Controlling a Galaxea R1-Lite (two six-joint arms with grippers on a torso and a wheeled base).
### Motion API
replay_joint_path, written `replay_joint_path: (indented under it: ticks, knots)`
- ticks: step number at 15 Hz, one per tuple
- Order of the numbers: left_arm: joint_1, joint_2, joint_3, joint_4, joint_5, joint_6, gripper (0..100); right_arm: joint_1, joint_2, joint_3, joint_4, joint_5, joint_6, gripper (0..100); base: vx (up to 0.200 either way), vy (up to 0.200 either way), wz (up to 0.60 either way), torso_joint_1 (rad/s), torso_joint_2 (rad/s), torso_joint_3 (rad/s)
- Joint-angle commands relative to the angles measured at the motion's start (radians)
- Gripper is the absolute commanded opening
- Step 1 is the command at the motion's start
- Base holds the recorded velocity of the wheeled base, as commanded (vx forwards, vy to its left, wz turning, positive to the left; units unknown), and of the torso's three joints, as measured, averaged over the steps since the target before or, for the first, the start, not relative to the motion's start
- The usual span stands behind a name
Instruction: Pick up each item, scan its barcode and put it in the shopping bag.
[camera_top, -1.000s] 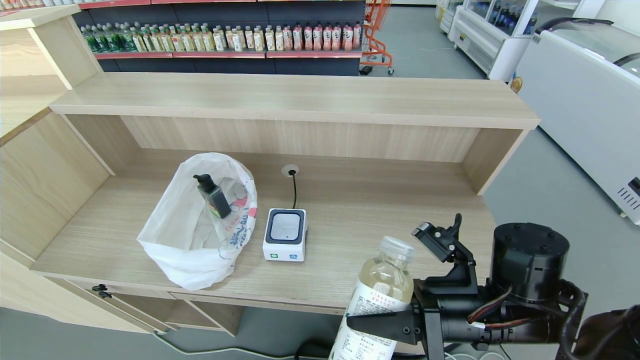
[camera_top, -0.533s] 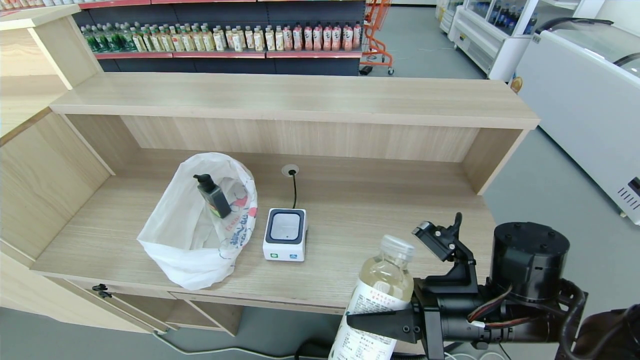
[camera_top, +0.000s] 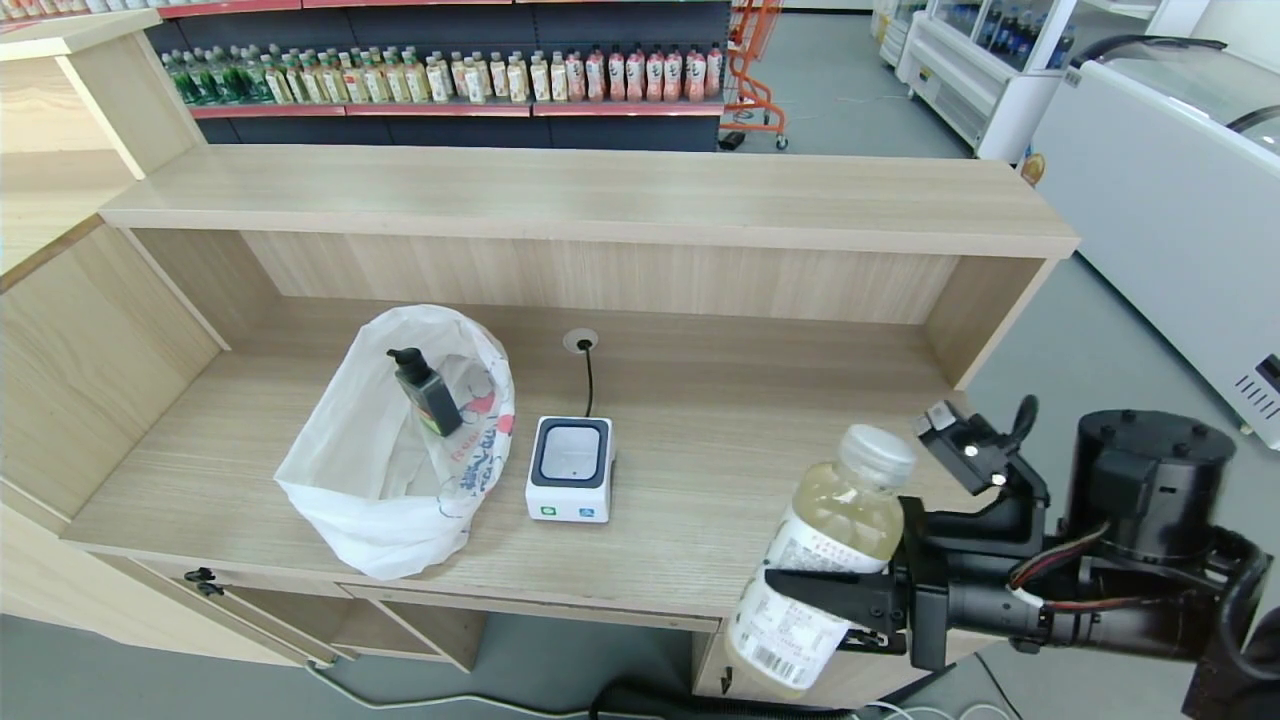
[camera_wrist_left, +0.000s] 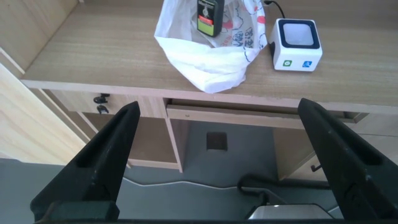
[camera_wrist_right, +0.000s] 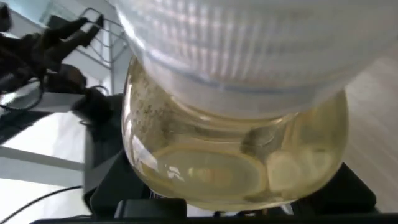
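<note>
A clear bottle (camera_top: 845, 505) of pale yellow drink with a white cap and a white label hangs tilted over the counter's front right edge. My right gripper (camera_top: 828, 600) is shut on its labelled middle. In the right wrist view the bottle (camera_wrist_right: 236, 155) is seen close up, with only clear pale yellow drink inside. The white barcode scanner (camera_top: 570, 468) stands mid-counter, left of the bottle. A white shopping bag (camera_top: 370, 480) stands open left of the scanner, with a dark pump bottle (camera_top: 427, 395) inside. My left gripper (camera_wrist_left: 221, 168) is open, in front of the counter, higher than the counter top.
The wooden counter (camera_top: 720, 420) has a raised back ledge and side walls. The scanner's black cable (camera_top: 588, 380) runs back to a round hole. A drawer front (camera_wrist_left: 249, 115) sits under the counter edge. White freezers (camera_top: 1170, 190) stand to the right.
My right arm has carried the bottle to the right and a little farther in from the counter's front edge. The bottle now leans more, with its barcode at the lower end in sight.
</note>
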Motion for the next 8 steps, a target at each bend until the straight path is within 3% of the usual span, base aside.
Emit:
replay_joint_path:
  ticks: [1,4,8]
  knots:
    - [0.000,0.000,0.000,0.000,0.000,0.000,100,-0.100,-0.118,0.007,0.065,-0.075,-0.146,0,0.000,0.000,0.00,0.000,0.00,0.000]
    - [0.000,0.000,0.000,0.000,0.000,0.000,100,-0.166,-0.152,-0.043,0.062,-0.158,-0.453,0,0.000,0.000,0.00,0.000,0.00,0.000]
    - [0.000,0.000,0.000,0.000,0.000,0.000,100,-0.209,-0.184,-0.065,0.061,-0.172,-0.830,0,0.000,0.000,0.00,0.000,0.00,0.000]
